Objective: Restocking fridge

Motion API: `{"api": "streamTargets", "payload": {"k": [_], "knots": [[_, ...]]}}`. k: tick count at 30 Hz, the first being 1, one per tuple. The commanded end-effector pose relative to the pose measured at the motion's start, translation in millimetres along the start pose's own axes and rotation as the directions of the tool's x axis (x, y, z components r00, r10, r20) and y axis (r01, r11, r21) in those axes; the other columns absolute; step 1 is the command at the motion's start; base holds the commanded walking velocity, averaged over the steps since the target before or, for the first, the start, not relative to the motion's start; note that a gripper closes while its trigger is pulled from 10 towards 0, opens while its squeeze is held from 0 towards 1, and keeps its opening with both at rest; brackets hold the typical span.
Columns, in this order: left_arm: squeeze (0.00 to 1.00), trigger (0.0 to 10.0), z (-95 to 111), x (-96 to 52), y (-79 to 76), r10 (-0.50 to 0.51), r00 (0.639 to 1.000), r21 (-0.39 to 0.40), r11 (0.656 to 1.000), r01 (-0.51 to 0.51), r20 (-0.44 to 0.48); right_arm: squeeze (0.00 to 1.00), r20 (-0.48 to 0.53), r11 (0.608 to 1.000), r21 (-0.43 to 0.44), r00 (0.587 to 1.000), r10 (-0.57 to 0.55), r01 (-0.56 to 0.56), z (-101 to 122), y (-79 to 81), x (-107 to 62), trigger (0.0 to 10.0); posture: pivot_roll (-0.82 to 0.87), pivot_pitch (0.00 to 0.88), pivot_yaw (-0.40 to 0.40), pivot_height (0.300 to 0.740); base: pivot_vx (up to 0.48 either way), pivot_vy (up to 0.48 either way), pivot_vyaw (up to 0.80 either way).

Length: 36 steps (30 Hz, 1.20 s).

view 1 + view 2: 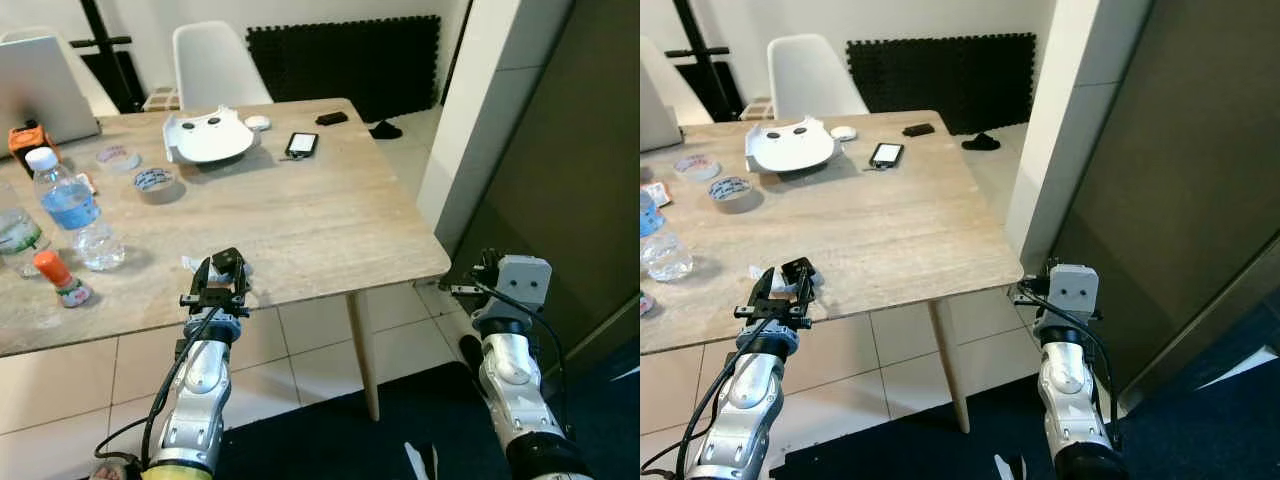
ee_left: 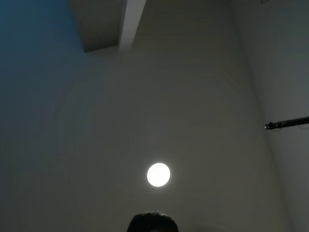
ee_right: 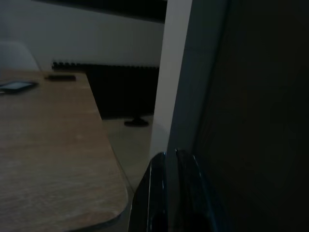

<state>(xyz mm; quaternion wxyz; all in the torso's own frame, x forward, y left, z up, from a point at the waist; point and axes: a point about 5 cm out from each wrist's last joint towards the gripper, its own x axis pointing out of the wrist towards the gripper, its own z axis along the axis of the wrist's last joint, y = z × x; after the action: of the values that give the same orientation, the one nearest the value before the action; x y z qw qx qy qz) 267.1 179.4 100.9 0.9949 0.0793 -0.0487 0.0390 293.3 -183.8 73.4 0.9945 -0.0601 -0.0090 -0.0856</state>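
Note:
A clear water bottle with a blue label and white cap stands at the left of the wooden table. Beside it are a small orange-capped bottle and another clear bottle cut off by the picture's edge. My left gripper points forward at the table's front edge, right of the bottles and holding nothing I can see. To the right, my right gripper is shut and empty, low beside the tall dark fridge front and the table's corner.
The table also carries two tape rolls, a white cat-shaped plate, a phone and a laptop. A white chair and a black foam mat stand behind. A table leg stands between my arms.

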Motion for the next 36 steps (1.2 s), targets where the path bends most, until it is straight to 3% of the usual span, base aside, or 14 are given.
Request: {"api": "streamTargets", "payload": {"k": [1,6,14,24,29,36], "knots": [[0.0,10.0,0,-2.5,-2.3,-0.018,1.0,0.013,1.0,0.018,-0.012,0.0,-0.015,1.0,0.013,1.0,0.018,-0.017,-1,3.2,-3.6,10.0,0.08,0.004,-0.065,0.74,0.0,0.0,0.0],[0.0,10.0,7,-9.7,-0.8,-0.035,0.999,0.022,0.999,0.035,-0.007,0.0,-0.018,1.0,0.023,1.0,0.007,-0.006,2,3.5,-22.0,10.0,0.11,0.058,-0.058,0.74,0.0,0.0,0.0],[0.0,10.0,6,-15.2,1.1,-0.063,0.997,0.031,0.997,0.064,-0.038,0.0,0.014,0.999,0.012,0.999,-0.032,0.032,12,9.8,-17.2,10.0,0.07,0.115,-0.02,0.74,0.0,0.0,0.0],[0.0,10.0,14,5.0,4.7,-0.084,0.996,0.036,0.996,0.085,-0.026,0.0,0.033,0.998,0.005,0.998,-0.057,0.057,21,7.3,-10.6,10.0,0.03,0.095,0.016,0.74,0.0,0.0,0.0],[0.0,10.0,16,8.7,11.8,-0.062,0.997,0.03,0.998,0.063,-0.035,0.0,0.044,0.996,0.031,0.996,-0.08,0.078,29,4.9,-7.6,10.0,0.03,0.104,0.016,0.74,0.0,0.0,0.0],[0.0,10.0,16,9.6,8.4,-0.065,0.997,0.02,0.998,0.066,-0.035,0.0,0.08,0.998,0.026,0.995,-0.061,0.059,39,11.4,-10.7,10.0,0.03,0.106,0.012,0.74,0.0,0.0,0.0]]}}
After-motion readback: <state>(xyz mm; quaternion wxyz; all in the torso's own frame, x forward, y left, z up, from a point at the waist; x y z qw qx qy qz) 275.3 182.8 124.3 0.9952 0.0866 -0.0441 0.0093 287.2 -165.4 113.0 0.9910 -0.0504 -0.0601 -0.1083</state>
